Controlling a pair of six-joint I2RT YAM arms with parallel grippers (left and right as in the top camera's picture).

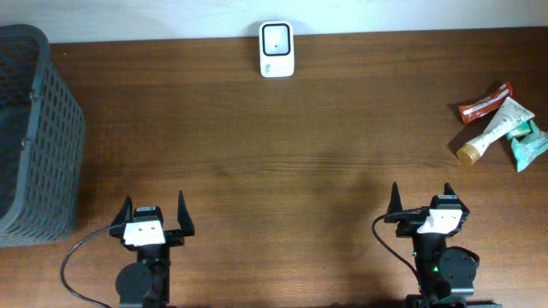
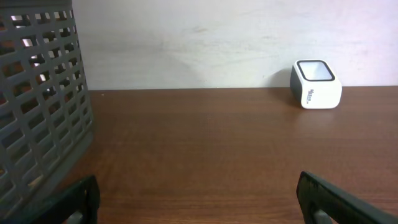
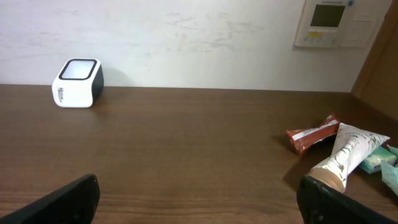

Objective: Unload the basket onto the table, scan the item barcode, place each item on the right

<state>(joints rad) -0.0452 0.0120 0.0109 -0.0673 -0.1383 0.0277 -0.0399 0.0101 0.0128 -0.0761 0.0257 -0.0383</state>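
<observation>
The white barcode scanner (image 1: 276, 49) stands at the table's far edge, centre; it also shows in the left wrist view (image 2: 316, 84) and the right wrist view (image 3: 77, 83). Items lie at the far right: a red packet (image 1: 485, 103), a white tube with a tan cap (image 1: 496, 130) and a teal packet (image 1: 527, 145). The red packet (image 3: 313, 134) and the tube (image 3: 345, 155) sit ahead-right of my right gripper (image 1: 420, 201). That gripper is open and empty near the front edge. My left gripper (image 1: 154, 211) is open and empty at the front left.
A dark grey mesh basket (image 1: 34, 128) stands at the left edge, close to my left gripper, and fills the left of the left wrist view as the basket wall (image 2: 37, 93). A white wall with a thermostat panel (image 3: 333, 22) rises behind the table.
</observation>
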